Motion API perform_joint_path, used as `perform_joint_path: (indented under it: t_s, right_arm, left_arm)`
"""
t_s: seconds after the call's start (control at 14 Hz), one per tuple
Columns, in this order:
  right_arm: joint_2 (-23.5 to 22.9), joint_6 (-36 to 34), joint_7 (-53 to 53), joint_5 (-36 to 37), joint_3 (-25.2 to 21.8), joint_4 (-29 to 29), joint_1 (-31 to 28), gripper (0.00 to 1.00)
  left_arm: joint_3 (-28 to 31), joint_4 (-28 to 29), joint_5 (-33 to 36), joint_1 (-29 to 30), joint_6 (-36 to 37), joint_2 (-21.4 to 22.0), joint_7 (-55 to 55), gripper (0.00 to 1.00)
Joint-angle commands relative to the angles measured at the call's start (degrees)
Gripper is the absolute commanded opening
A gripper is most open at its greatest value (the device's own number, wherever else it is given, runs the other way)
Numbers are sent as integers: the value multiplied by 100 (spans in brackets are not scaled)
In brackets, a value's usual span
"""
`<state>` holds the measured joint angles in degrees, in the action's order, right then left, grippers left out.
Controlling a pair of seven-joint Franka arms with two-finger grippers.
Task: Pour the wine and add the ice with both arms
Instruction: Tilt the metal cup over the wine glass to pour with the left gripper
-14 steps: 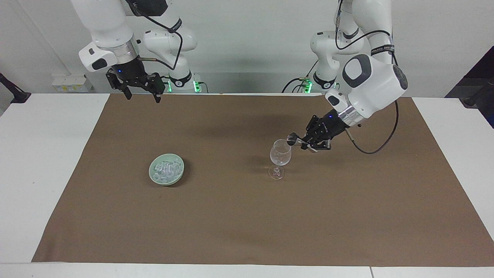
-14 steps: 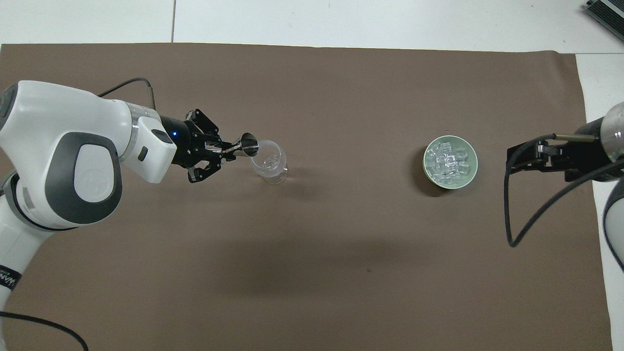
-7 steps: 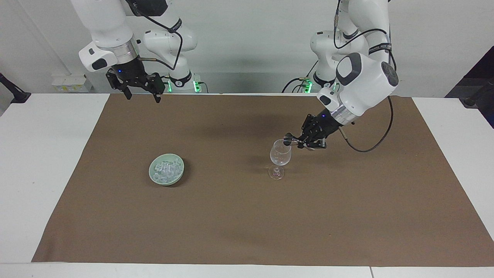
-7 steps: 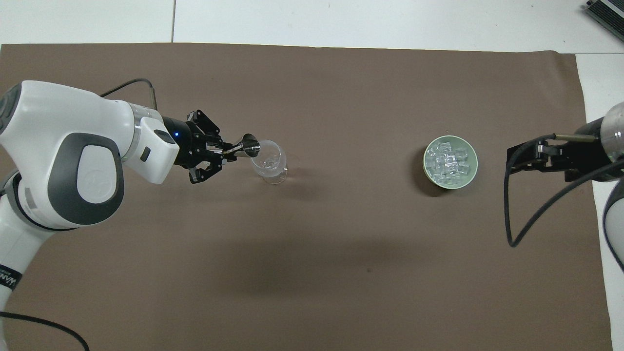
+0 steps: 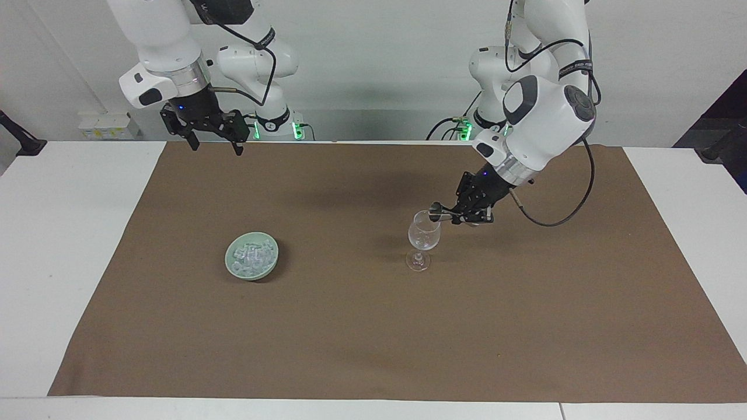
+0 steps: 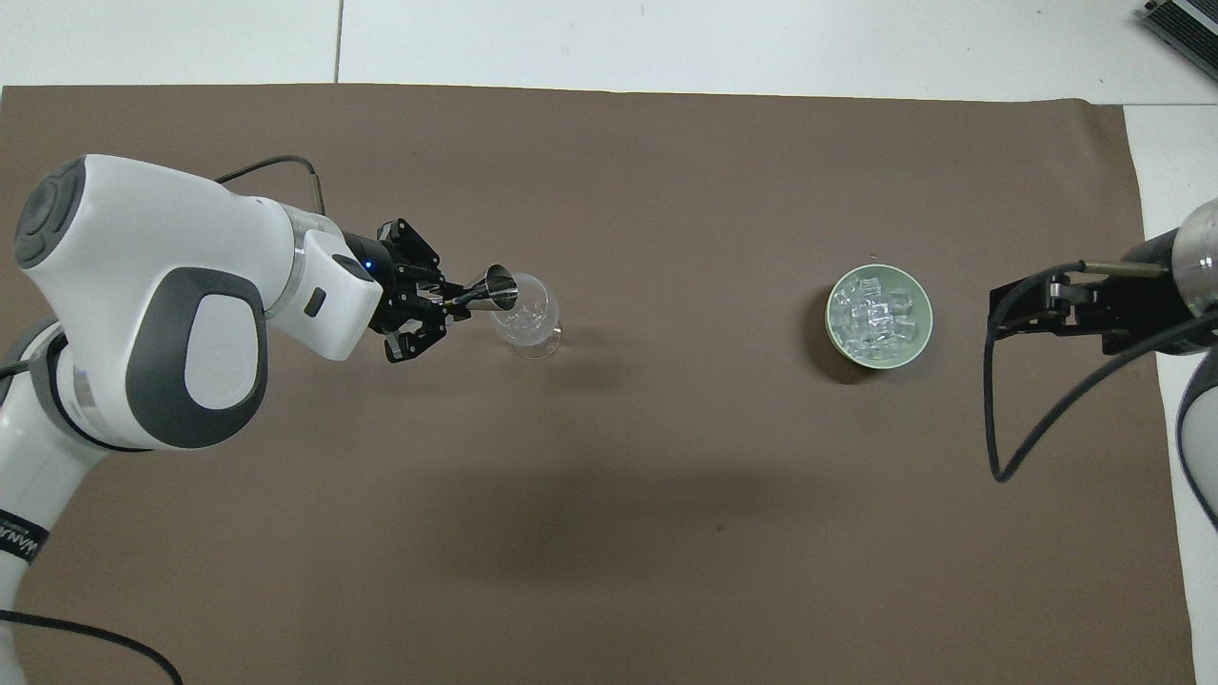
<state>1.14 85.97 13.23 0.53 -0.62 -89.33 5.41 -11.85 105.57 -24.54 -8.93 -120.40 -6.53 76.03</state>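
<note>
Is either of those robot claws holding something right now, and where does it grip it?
The left gripper holds a small metal jigger by its narrow end, tipped over the wine glass. The right gripper is open and holds nothing.

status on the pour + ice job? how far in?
Done: left tool has the metal jigger gripped. In hand: the jigger is tipped at the rim of the stemmed glass, so the pour is underway. Left: the ice sits untouched in the green bowl; right tool waits open, raised near its base.

White table, brown mat (covering most), pale wall
</note>
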Motion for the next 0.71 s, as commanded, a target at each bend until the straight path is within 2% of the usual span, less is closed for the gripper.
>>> perform_joint_path:
  t_s: [0.0,0.5,0.64]
  right_arm:
    - [79,122,-66,-141,-17,-103,-49,100]
    - [79,122,-66,-141,-17,-103,-49,100]
    - [79,122,-75,-141,-17,-103,-49,100]
  left_arm:
    - [112,-28,300,-205,-1,64,-377,0]
    - [104,-106,1160,-355,52,117,-1002,0]
    - [112,-124,1214,-364,122,117,-1046,0]
